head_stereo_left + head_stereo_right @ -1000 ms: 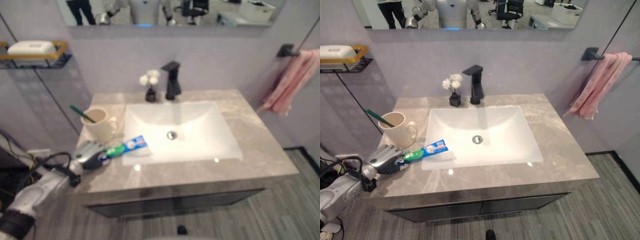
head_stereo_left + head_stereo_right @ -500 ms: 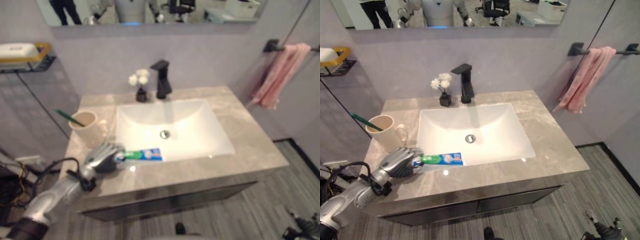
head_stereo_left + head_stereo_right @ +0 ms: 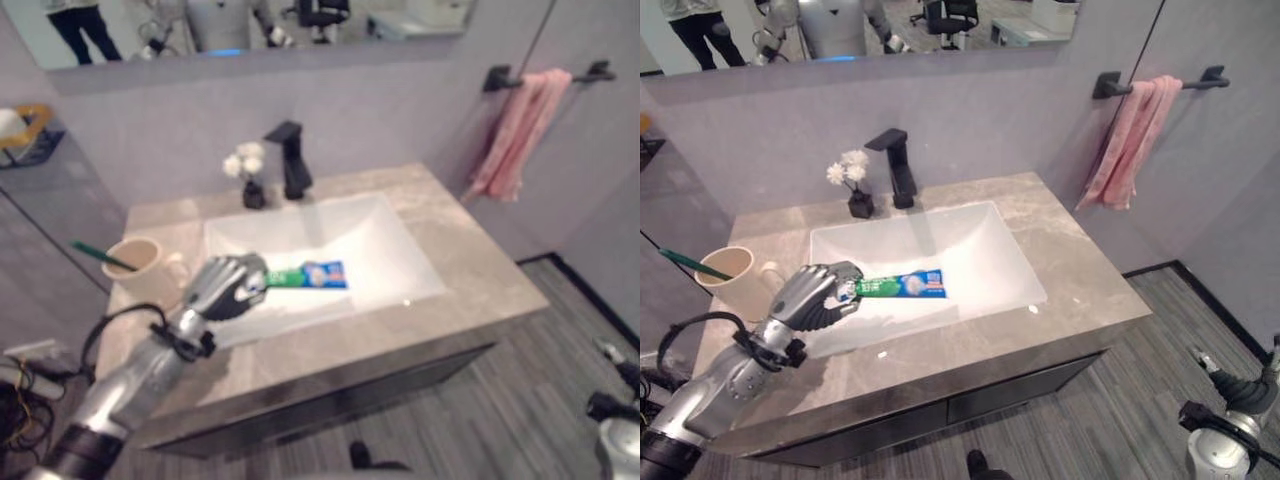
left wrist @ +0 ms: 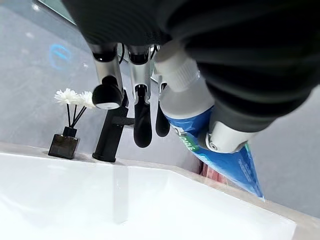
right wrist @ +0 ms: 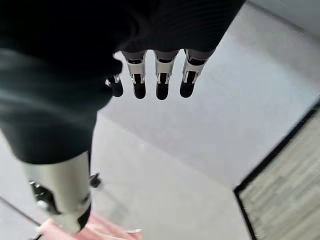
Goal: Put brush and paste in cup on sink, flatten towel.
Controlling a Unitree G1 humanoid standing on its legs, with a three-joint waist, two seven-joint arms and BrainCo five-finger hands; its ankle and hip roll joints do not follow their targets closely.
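My left hand (image 3: 818, 296) is shut on the cap end of the blue and green toothpaste tube (image 3: 904, 287) and holds it level, lifted over the front left of the white sink basin (image 3: 970, 245). In the left wrist view its fingers (image 4: 141, 120) curl round the tube (image 4: 201, 125). The cream cup (image 3: 728, 274) stands on the counter's left end with the green toothbrush (image 3: 682, 262) leaning out of it. A pink towel (image 3: 1127, 138) hangs bunched on the black wall bar at the right. My right hand (image 3: 1238, 392) hangs low at the right, fingers (image 5: 159, 80) straight.
A black faucet (image 3: 898, 168) and a small black vase of white flowers (image 3: 852, 185) stand behind the basin. The grey marble counter (image 3: 1085, 285) runs round the sink. A mirror hangs above, and striped grey floor lies to the right.
The camera has swung right. My left hand has lifted the toothpaste off the counter edge and now holds it above the basin. My right hand has come into view at the lower right.
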